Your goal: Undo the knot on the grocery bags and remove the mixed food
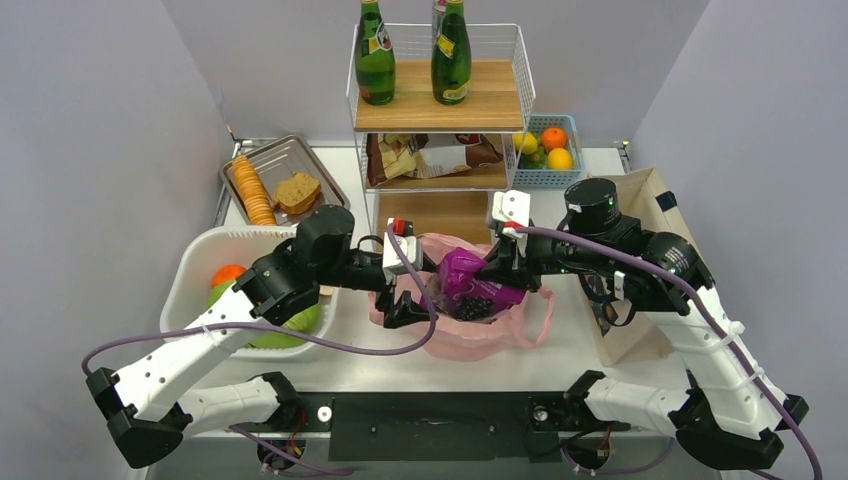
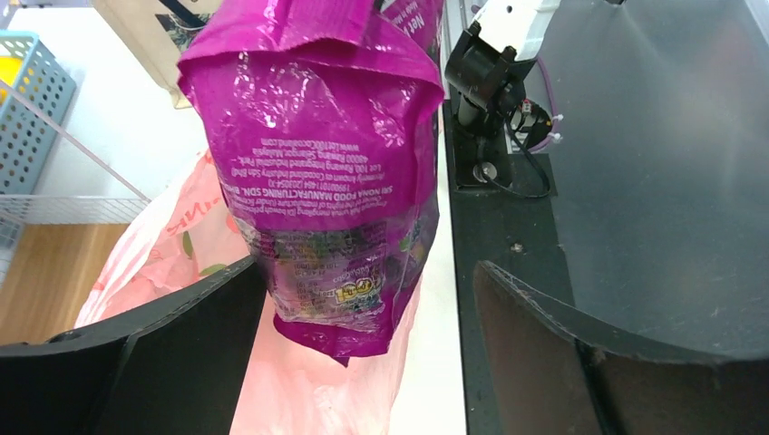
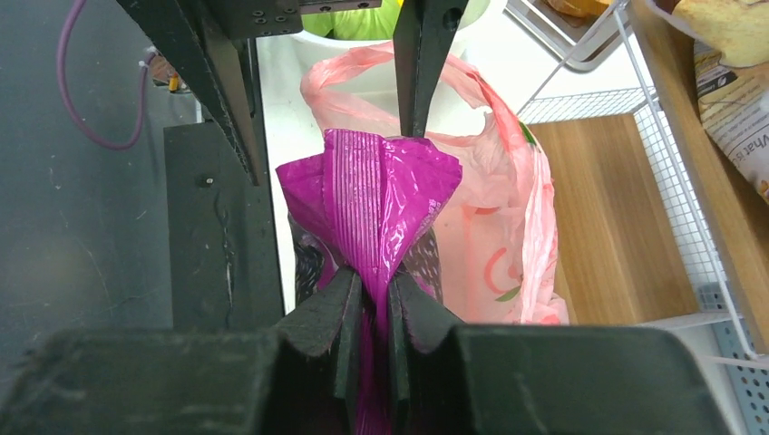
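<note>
White table (image 1: 500, 375) is carrying the pink bag (image 1: 480, 338) centre, white tub (image 1: 195, 250) left, tote (image 1: 640, 195) right, wire rack (image 1: 470, 110) behind.

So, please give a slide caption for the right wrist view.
Right pincer shut on the purple snack packet, held over the pink bag.

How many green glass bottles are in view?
2: both upright on the wire rack's top shelf, left bottle, right bottle. Something behind the right one may be a third.
</note>
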`<state>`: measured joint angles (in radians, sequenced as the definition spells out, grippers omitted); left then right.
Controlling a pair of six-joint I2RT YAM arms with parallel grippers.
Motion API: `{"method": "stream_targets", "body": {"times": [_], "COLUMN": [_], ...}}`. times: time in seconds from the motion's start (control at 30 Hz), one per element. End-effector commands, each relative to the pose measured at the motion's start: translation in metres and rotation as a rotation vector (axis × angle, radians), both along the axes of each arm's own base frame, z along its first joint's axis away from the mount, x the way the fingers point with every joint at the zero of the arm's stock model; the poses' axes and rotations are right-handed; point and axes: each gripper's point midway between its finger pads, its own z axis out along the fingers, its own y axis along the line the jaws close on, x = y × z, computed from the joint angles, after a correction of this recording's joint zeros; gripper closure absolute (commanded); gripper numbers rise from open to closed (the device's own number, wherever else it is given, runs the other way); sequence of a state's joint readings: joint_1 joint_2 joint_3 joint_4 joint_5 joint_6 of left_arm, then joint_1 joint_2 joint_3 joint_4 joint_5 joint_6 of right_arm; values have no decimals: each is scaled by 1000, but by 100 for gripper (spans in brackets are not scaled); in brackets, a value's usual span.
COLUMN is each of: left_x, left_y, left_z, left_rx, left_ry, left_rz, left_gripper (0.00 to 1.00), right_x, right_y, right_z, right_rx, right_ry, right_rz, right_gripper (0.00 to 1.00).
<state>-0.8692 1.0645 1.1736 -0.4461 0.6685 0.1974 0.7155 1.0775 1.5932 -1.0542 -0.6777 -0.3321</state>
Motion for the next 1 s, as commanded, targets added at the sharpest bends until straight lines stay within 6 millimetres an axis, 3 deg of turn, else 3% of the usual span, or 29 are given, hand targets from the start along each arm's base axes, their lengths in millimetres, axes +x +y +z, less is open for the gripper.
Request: {"method": "stream_targets", "body": {"times": [0.0,0.2,0.27,0.33,0.47,0.53,0.6,0.63,0.67,0.7,0.77,0.87,0.97], "left_x": [-14,22,30,35,34,36,45,45,57,57,65,75,83], "left_y": [5,-9,-11,-12,-6,2,12,15,27,31,48,72,94], "left_z": [5,13,15,16,19,21,26,29,33,36,44,54,60], "left_rx": [-13,-101,-115,-129,-147,-159,-182,-195,-213,-227,-245,-271,-323], "left_ry": [-40,-17,11,31,57,73,126,173,184,215,224,251,307], "left_rz": [-77,121,174,208,233,254,297,294,338,334,368,445,523], "left_gripper": [19,22,33,52,99,100,100,100,100,100,100,100,100], "right_x": [9,2,0,1,6,14,32,44,53,67,81,90,89], "right_y": [13,21,21,21,20,16,8,0,-7,-21,-43,-65,-80], "right_z": [53,53,50,47,46,46,44,44,43,40,34,8,-40], "right_rx": [125,127,125,122,118,116,115,114,122,121,113,7,-149], "right_ry": [-200,-191,-184,-187,-201,-200,-167,-155,-119,-101,-86,-115,-68], "right_rz": [31,63,66,65,38,-23,-158,-231,-297,-372,-485,-550,-572], "right_gripper": [100,100,100,100,100,100,67,45,38,27,18,17,17]}}
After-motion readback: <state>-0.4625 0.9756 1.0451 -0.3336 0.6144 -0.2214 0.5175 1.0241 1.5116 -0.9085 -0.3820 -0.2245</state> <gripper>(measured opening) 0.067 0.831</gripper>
